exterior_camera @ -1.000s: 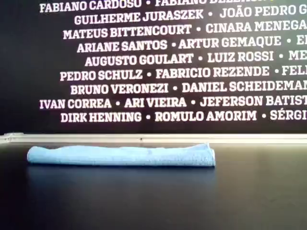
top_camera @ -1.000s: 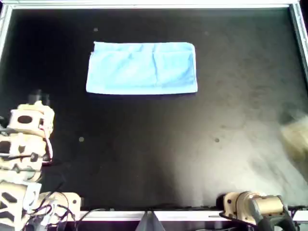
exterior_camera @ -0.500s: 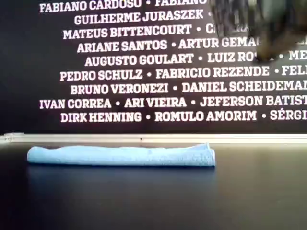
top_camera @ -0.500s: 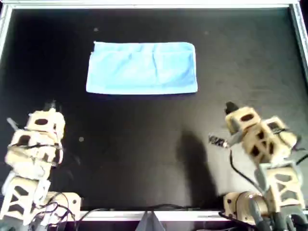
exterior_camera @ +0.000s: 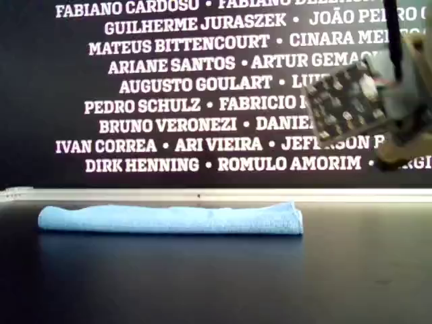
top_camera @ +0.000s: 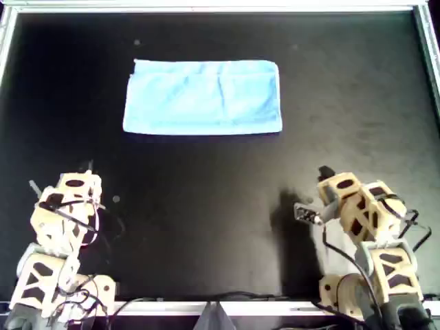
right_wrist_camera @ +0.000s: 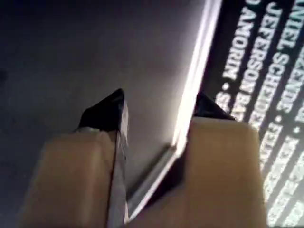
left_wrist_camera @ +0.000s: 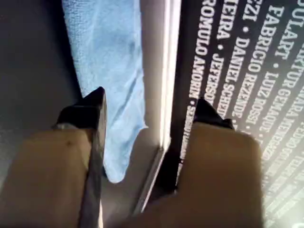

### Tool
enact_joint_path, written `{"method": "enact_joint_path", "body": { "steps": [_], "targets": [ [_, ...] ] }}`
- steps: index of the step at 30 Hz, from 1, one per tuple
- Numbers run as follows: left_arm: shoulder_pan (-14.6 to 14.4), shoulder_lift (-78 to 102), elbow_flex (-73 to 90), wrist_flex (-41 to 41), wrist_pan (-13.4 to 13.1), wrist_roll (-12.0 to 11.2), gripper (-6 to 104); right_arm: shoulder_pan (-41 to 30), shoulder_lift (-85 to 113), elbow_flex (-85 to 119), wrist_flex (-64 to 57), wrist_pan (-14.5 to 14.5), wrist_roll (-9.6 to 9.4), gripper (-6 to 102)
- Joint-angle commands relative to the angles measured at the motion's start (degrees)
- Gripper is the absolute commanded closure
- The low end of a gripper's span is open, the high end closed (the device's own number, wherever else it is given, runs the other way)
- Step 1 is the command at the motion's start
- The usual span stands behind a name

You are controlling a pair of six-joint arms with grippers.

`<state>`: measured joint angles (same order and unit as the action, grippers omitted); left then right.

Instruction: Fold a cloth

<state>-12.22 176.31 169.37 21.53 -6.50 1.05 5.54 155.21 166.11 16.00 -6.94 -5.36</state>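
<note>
The cloth lies folded into a flat blue rectangle on the black table, well ahead of both grippers and touching neither. My first gripper has its jaws wide with nothing between them, the cloth showing beyond its tips; my second gripper is likewise spread wide and empty over bare table. Behind the table's far metal rim a black wall bears white names, among them "AUGUSTO GOULART", "PEDRO SCHULZ", "BRUNO VERONEZI", "DIRK HENNING" and "ROMULO AMORIM".
</note>
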Motion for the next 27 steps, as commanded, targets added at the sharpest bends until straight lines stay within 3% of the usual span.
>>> {"method": "enact_joint_path", "body": {
  "steps": [1, 5, 17, 27],
  "targets": [
    [0.5, 0.6, -0.5, -1.2, 0.4, -0.4, 32, -2.5, 1.4, 1.6, -8.5, -0.3, 0.0, 37],
    [0.7, 0.6, -0.4, -1.1, 0.4, -0.4, 32, -2.5, 1.4, 7.2, -16.4, -0.3, 0.0, 38],
    [0.4, 0.1, 2.7, -1.1, 0.5, -0.4, 32, -1.6, -4.6, 5.8, -16.7, -1.3, 0.18, 38],
    [0.4, -18.0, -1.1, -2.5, 0.5, 0.4, 32, -1.1, -52.3, -27.4, -16.6, -1.4, 1.05, 37]
  ]
}}
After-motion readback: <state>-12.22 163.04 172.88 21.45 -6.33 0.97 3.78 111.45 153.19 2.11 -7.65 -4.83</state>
